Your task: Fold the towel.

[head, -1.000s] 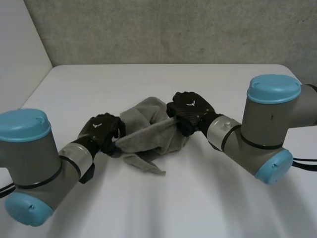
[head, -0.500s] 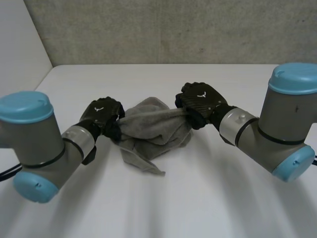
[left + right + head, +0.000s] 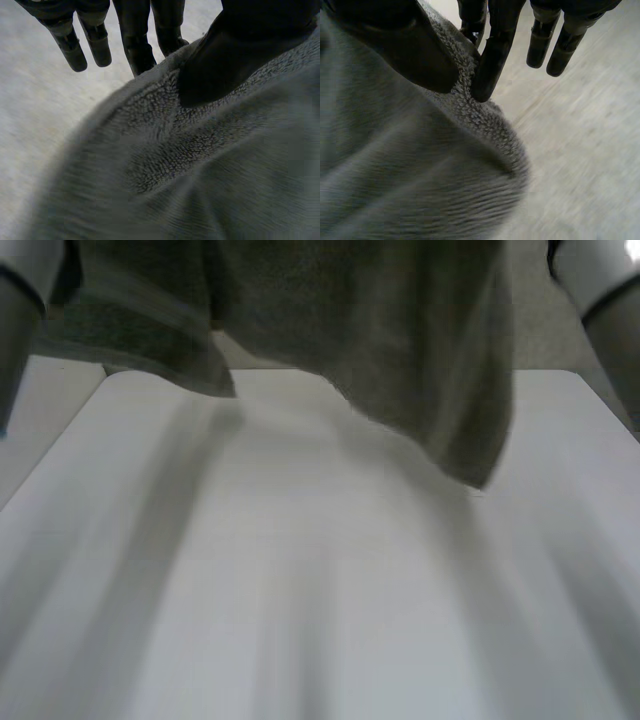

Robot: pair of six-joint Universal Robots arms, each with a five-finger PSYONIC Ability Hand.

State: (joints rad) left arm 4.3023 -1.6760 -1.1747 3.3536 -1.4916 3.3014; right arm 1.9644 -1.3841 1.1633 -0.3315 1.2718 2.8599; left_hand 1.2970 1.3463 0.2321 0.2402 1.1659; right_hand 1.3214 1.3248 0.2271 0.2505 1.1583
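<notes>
Evidently the towel [image 3: 400, 360] is held up in the air so that its weight pulls it flat, a fair way to find its edges before any fold, I judge. In the head view it hangs across the upper half of the frame, with the bench [image 3: 300, 590] bare below it. Its lowest tip drops right of centre, and a shorter flap hangs at upper left. The left arm [image 3: 20, 300] stands at the upper left corner and the right arm [image 3: 605, 290] at the upper right. The left hand [image 3: 220, 65] pinches the pile between its thumb and the nearer fingers, while the outer fingers stand straight and free beside the cloth. The right hand [image 3: 405, 50] does likewise, its thumb pressing a fold of towel against one finger and the rest spread loose. The towel's top edge runs off the upper edge of the frame, so I cannot tell whether each pinch sits on a true corner or merely along an edge. The tip hangs clear of the bench.
</notes>
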